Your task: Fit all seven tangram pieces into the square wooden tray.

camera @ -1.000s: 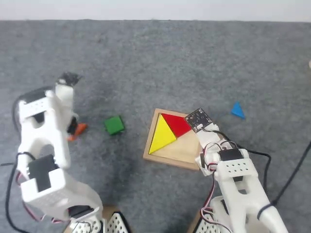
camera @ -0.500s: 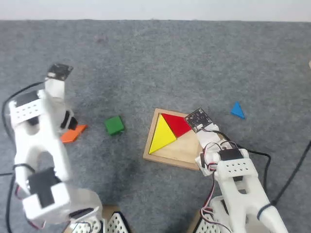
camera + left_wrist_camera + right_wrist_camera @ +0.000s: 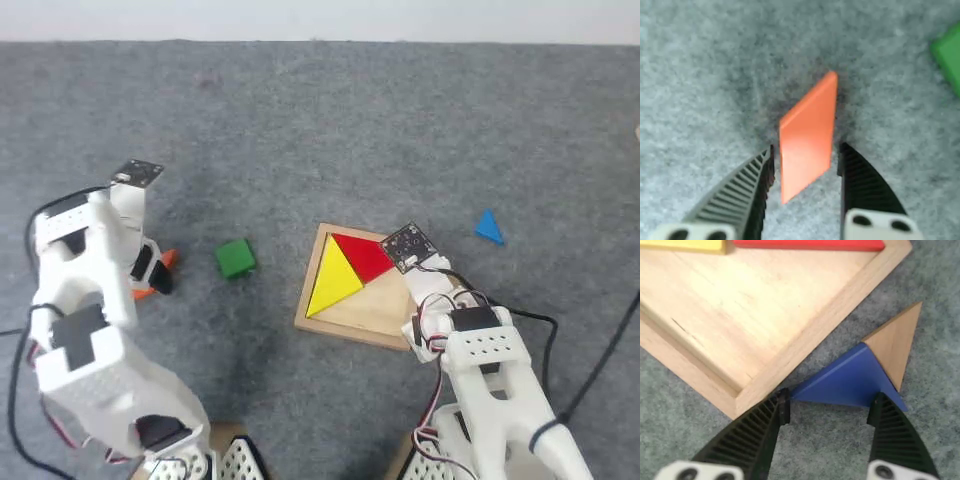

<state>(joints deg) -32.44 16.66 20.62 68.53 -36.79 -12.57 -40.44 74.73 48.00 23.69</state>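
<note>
I am working the pick-up step on two pieces at once. I am holding my left hand over the orange piece, fingers spread to either side of it and not yet pinching; it is lying flat on the grey tabletop, just left of the green square and well left of the tray. I am hovering my right hand, likewise spread, astride the blue triangle, which is just off the tray's right side. A tan face is showing beside it, and I cannot tell whether that is its bare side or another piece. The yellow triangle is sitting along the tray's left side and the red triangle in its far half, and a small blue triangle is lying apart to the far right. Next, I judge, each hand needs to close squarely on its piece, lift, and carry it to the bare wood.
</note>
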